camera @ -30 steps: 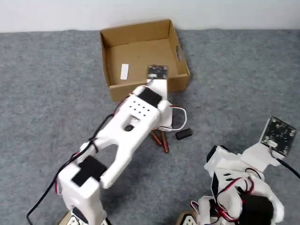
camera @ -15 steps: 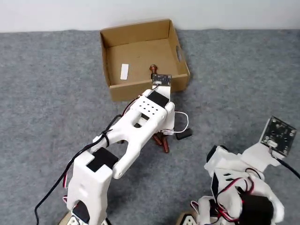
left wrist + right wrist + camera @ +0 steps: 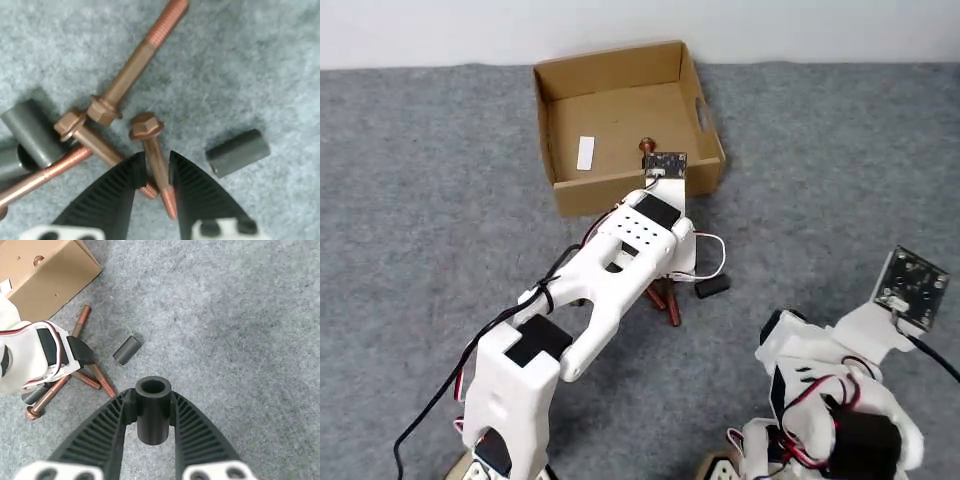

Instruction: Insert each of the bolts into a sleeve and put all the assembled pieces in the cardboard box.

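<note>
Several copper bolts lie crossed on the grey carpet, with dark sleeves beside them. My left gripper is down among them, part open around the shaft of a short hex-head bolt that lies on the carpet. From the high view the left arm covers that spot, and bolt ends stick out beneath it. My right gripper is shut on a black sleeve, held with its bore facing the camera, above bare carpet near the front right. The cardboard box stands behind the pile.
One loose sleeve lies right of the pile, also seen as a sleeve from the right wrist. A copper bolt head and a white label sit inside the box. Bare carpet spreads left and right.
The left arm came down a little over the bolt pile, uncovering a bolt head in the box. The right arm has hardly moved.
</note>
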